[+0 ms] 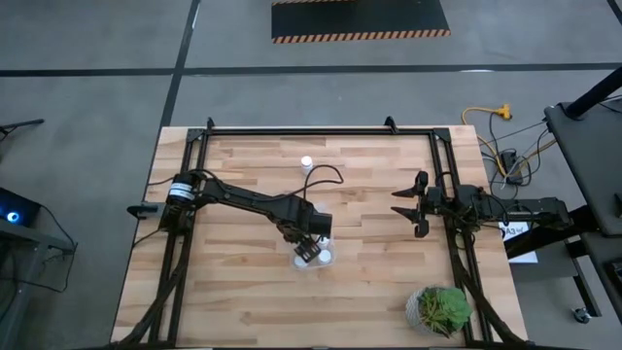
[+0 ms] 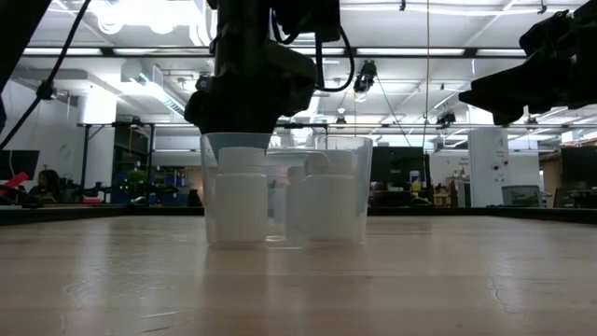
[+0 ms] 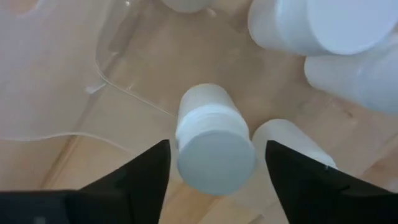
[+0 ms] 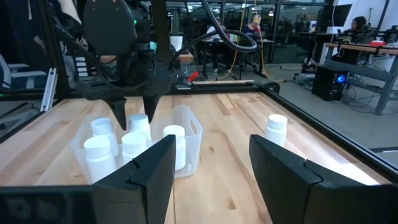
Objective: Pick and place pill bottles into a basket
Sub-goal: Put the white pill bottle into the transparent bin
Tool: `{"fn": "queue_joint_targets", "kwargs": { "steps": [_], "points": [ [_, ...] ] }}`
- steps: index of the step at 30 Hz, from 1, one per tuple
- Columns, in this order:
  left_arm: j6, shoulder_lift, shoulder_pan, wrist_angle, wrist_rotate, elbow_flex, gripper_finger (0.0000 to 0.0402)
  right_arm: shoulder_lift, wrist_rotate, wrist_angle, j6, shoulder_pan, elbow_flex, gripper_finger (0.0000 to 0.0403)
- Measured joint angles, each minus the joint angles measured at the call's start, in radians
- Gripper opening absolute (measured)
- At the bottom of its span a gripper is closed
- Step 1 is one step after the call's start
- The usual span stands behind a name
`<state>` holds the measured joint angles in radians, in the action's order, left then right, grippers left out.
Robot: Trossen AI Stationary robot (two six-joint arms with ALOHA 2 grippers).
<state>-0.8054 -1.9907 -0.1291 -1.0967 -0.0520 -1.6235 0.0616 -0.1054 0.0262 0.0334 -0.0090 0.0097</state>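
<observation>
The clear basket [image 4: 194, 127] stands mid-table, also in the low view [image 2: 359, 159], with several white pill bottles [image 4: 99, 155] standing upright in it. My left gripper [image 3: 217, 146] is open and points down into the basket [image 1: 313, 259]. Its fingers [image 4: 118, 111] stand on either side of one upright bottle [image 3: 214, 152], with a gap showing on each side. One more bottle [image 1: 306, 163] stands alone on the table toward the far edge, and also shows in the right wrist view [image 4: 275, 130]. My right gripper [image 1: 398, 202] is open and empty, right of the basket.
A green potted plant [image 1: 439, 309] stands at the near right corner. A black metal frame [image 1: 321, 130] runs along the far and side edges of the table. Bare wood [image 1: 369, 282] lies between the basket and the plant.
</observation>
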Motion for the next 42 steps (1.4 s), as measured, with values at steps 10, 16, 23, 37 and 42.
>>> {"fn": "queue_joint_targets", "kwargs": {
  "steps": [10, 16, 23, 37, 42],
  "points": [
    [0.000, 0.041, 0.003, -0.014, -0.017, -0.055, 0.0258, 0.000, 0.000, 0.000, 0.000, 0.000, 0.000, 0.0194],
    [0.000, 0.073, 0.039, -0.068, 0.013, -0.146, 0.0259, -0.001, 0.000, 0.001, 0.000, 0.000, 0.000, 0.0194],
    [0.054, 0.080, 0.131, -0.134, 0.067, -0.253, 0.0259, 0.000, 0.000, 0.000, 0.000, 0.000, 0.000, 0.0194],
    [0.214, 0.081, 0.380, -0.187, 0.069, -0.287, 0.0260, -0.001, 0.000, 0.000, 0.000, 0.000, 0.000, 0.0194],
    [0.250, 0.078, 0.453, -0.186, 0.069, -0.286, 0.0260, -0.001, 0.000, 0.000, 0.000, 0.000, 0.000, 0.0194]
  ]
}}
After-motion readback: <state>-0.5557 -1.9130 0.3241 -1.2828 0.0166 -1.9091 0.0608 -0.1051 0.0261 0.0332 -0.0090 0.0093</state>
